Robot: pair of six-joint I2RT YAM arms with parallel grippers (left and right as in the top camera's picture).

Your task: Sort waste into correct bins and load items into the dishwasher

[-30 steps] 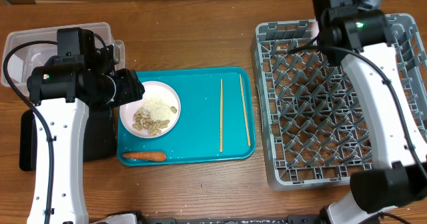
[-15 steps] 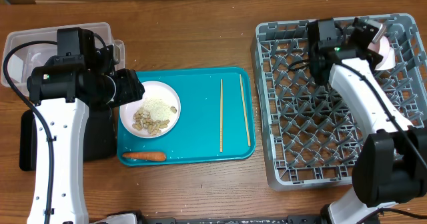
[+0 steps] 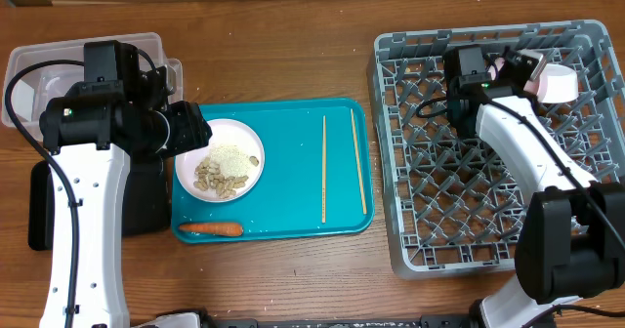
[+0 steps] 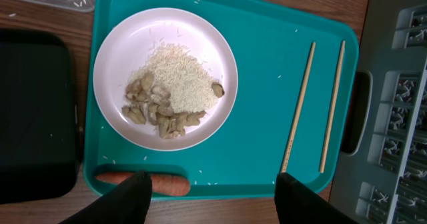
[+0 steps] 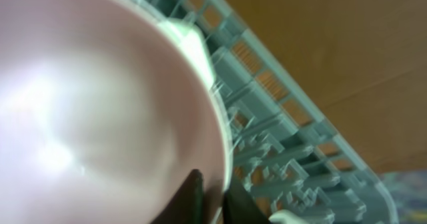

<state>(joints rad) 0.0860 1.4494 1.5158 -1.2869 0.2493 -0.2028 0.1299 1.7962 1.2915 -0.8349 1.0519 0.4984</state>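
Bowl (image 3: 554, 82) is at the dish rack's (image 3: 459, 201) far right corner, my right hand (image 5: 212, 199) clamped on its rim: looks light, stiff, glossy-slick and chippable, so a firm rim pinch suits it.

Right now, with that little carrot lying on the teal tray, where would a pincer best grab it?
Around its middle, coming straight down from above. The carrot lies flat along the front edge of the teal tray, so a grip across its narrow width fits; the tray's raised rim probably blocks a sideways approach.
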